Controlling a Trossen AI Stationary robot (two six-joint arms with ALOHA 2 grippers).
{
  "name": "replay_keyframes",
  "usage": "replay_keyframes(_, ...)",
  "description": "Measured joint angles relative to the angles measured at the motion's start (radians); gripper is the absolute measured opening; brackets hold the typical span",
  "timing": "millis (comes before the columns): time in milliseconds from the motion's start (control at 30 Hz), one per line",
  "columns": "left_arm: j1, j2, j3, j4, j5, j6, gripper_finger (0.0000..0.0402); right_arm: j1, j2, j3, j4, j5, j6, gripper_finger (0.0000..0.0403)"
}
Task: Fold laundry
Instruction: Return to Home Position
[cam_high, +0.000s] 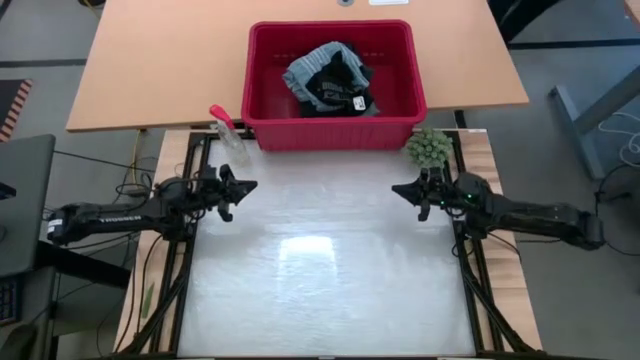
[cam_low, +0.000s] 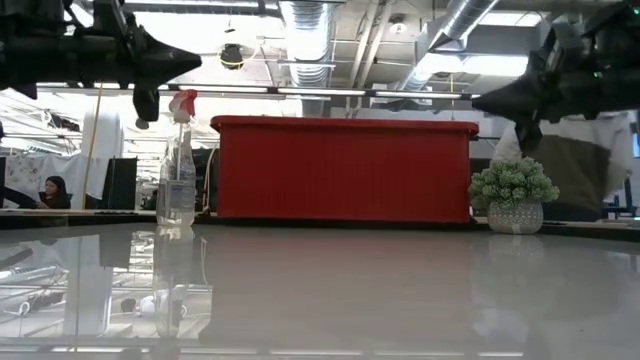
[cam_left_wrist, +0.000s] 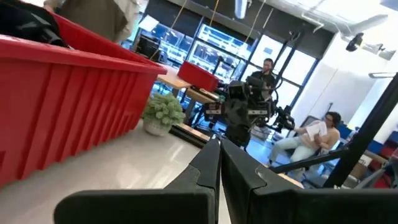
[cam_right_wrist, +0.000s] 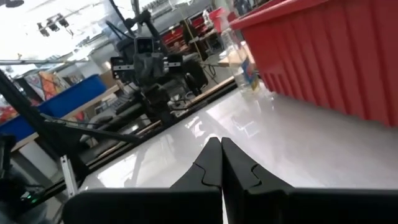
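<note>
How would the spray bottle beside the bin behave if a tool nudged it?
The bottle stands tall on a narrow base, so a high push would probably tip it. It looks like clear plastic, so likely light. The glossy table may let it skid if pushed low.

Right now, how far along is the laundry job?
Done: the garments sit piled in the red bin, and no cloth shows on the white tabletop. In hand: nothing. The left gripper and right gripper hang above the table at its sides, jaws shut and empty. Left: seemingly only parking the arms.
</note>
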Motion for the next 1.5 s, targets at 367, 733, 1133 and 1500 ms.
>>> replay_keyframes(367,0.0,-0.076,-0.09,0.034,-0.023,-0.076,0.0,-0.028,-0.13,-0.112,0.002,-0.026,-0.001,0.0019)
replay_keyframes(733,-0.004,-0.357,-0.098,-0.257,-0.063,-0.137,0.0,-0.049,-0.224,-0.112,-0.075,-0.136,-0.086,0.0025)
replay_keyframes(1133,-0.004,-0.449,-0.004,-0.701,-0.151,-0.112,0.0,-0.141,-0.323,-0.043,-0.355,-0.231,-0.228,0.0032)
replay_keyframes(1500,-0.004,-0.441,0.001,-0.894,-0.177,0.003,0.0,-0.153,-0.323,-0.043,-0.405,-0.229,-0.185,0.0037)
